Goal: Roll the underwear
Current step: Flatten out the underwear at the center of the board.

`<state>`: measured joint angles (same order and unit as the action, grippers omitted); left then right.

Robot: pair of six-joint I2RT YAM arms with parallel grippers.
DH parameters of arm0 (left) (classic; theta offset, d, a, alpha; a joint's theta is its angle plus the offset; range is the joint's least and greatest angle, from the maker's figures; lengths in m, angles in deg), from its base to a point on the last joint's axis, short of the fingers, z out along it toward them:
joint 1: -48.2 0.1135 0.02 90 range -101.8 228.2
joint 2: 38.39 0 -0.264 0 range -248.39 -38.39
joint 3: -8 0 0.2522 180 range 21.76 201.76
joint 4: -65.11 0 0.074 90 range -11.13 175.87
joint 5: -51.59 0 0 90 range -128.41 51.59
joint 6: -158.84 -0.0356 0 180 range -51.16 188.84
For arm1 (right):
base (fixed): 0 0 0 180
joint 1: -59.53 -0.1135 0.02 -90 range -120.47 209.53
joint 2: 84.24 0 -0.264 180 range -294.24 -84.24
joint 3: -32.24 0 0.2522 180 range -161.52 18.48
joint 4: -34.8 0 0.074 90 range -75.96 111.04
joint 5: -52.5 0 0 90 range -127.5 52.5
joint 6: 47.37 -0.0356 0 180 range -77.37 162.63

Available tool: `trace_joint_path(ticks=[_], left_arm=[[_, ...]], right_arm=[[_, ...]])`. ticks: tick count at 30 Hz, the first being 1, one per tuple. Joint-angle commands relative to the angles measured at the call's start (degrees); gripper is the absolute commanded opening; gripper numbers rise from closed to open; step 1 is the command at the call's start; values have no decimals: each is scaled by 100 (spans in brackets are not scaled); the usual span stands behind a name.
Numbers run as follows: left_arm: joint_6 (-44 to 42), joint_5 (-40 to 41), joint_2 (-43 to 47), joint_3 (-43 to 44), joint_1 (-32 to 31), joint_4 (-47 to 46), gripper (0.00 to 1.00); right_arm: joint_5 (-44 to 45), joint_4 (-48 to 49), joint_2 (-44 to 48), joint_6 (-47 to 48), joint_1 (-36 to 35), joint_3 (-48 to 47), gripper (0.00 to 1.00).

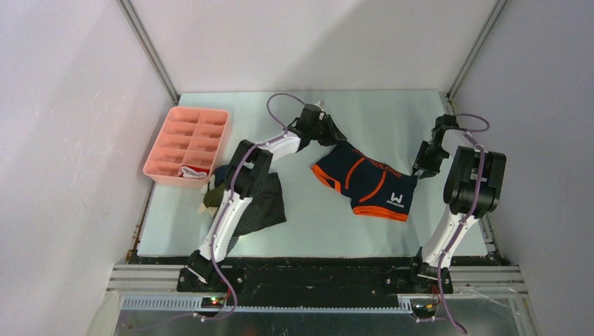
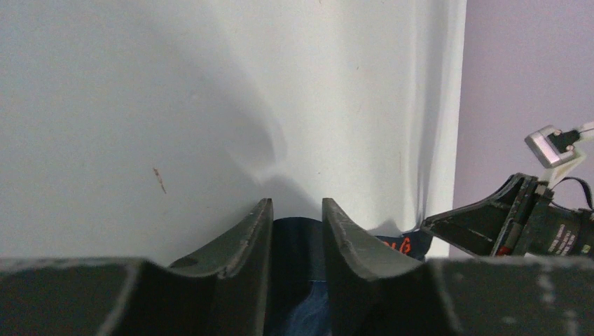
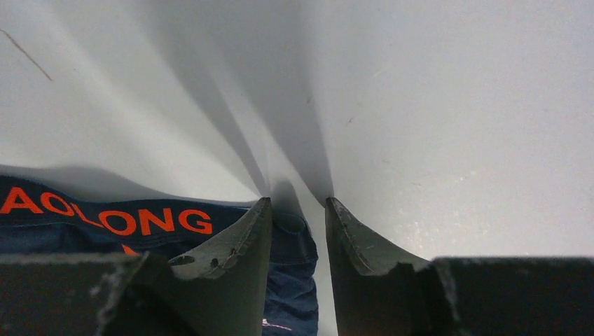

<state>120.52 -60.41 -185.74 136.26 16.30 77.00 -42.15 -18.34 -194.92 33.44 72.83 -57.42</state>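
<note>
Navy cloth briefs with orange bands (image 1: 364, 183) stretch across the pale table (image 1: 392, 126), well to the right of the pink plastic compartment tray (image 1: 158, 143). The left gripper (image 1: 335, 138) is closing on the waistband corner nearer the tray, and its wrist view shows dark cloth filling the narrow jaws. The right gripper (image 1: 422, 168) is part open at the corner farthest from the tray, beside the orange lettering. Red and white briefs (image 1: 194, 171) sit bundled in the tray's near right compartment. Dark grey striped briefs (image 1: 266, 206) and olive green briefs (image 1: 213, 196) lie heaped just off the tray's near right corner, under the left arm.
</note>
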Motion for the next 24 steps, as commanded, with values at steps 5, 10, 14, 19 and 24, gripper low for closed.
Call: trace_joint_path(ticks=[5,10,14,19,24], left_arm=[[-74,-39,137,-8,-34,-83,10],[-181,-191,355,-420,102,-334,0],[-276,-217,705,-752,246,-455,0],[-466,-219,1036,-1203,397,-376,0],[-708,-242,1449,-1619,443,-250,0]], right_arm=[[-582,-107,112,-57,91,29,41],[-1572,-95,112,51,275,34,54],[-1956,-8,213,154,350,240,61],[-2183,336,180,215,275,549,57],[-2151,661,-120,243,22,383,51]])
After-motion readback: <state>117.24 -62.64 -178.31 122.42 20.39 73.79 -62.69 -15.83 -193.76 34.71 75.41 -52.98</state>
